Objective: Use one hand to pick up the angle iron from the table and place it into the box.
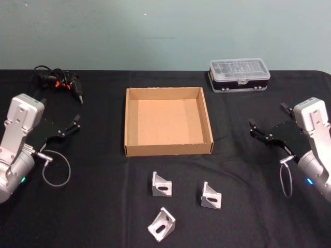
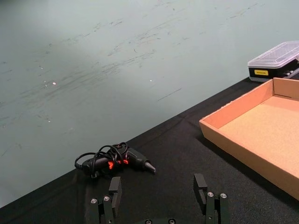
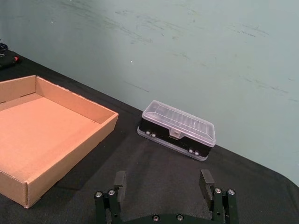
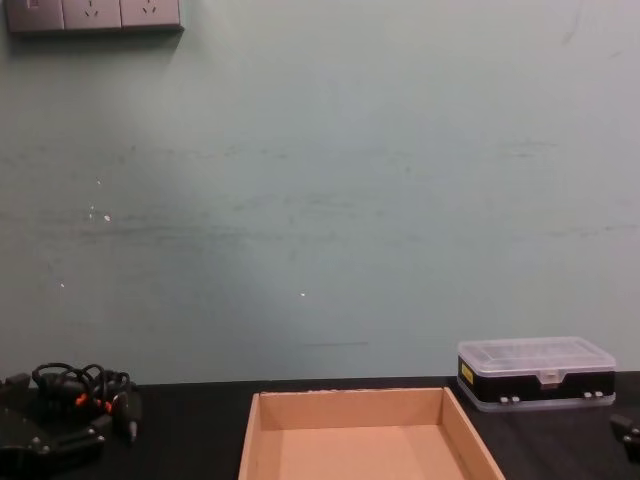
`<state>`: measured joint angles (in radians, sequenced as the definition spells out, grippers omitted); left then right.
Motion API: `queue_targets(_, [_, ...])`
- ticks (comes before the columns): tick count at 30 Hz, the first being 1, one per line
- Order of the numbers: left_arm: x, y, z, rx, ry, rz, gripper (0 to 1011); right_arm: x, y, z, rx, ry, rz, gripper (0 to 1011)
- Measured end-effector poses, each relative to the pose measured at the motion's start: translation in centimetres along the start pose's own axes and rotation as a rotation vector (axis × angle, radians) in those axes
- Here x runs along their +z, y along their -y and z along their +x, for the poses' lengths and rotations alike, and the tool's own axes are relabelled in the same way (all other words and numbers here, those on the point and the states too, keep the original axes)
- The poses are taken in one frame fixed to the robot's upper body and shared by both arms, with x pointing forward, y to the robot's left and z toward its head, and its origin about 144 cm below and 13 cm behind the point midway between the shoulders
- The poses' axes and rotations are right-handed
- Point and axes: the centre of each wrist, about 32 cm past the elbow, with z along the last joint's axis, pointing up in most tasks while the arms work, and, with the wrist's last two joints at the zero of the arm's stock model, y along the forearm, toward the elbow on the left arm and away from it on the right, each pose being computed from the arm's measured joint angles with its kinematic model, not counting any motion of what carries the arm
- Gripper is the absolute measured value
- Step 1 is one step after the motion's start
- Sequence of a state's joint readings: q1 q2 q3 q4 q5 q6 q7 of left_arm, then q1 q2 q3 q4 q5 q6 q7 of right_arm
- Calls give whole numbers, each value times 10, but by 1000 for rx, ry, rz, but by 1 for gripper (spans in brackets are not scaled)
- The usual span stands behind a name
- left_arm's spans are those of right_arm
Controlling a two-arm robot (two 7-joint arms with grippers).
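You are having three angle irons on the table [image 1: 103, 217], and all three are lying nearer to the robot than either pair of jaws, in the zone between them and well apart from both.

The left angle iron [image 1: 161, 185] is sitting near the front wall of the box [image 1: 168, 150], not touching it. Its slotted face is turning toward the robot and the slot is running roughly left to right. The right angle iron [image 1: 211, 196] is sitting beside it, apart, with one plate standing up. I cannot tell exactly which way its slot is running. The near angle iron [image 1: 162, 224] is lying closest to the robot, and its long axis is running diagonally, from near-left to far-right.

Your left gripper [image 2: 157, 186] is holding its jaws wide apart with nothing between them. It is sitting on the left side of the table. A glue gun is lying straight ahead of these jaws, and the box is lying off to their side, toward the middle of the table.

Your right gripper [image 3: 162, 179] is also keeping its jaws spread and is gripping nothing. It is sitting on the right side of the table. A small case [image 3: 177, 129] with a clear lid is lying ahead of these jaws, and the box is lying to their side, toward the middle.

The box is lying between the two pairs of jaws, with its open side up.
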<state>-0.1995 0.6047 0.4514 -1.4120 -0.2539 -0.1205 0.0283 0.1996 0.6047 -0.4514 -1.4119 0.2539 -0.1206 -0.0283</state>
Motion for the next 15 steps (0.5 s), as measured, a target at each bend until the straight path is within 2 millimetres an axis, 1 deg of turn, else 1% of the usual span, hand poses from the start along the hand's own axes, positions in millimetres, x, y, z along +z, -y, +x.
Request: queue_targets(15, [0, 0, 0, 0, 0, 0, 1011, 0, 0, 0, 0, 0, 0, 1004])
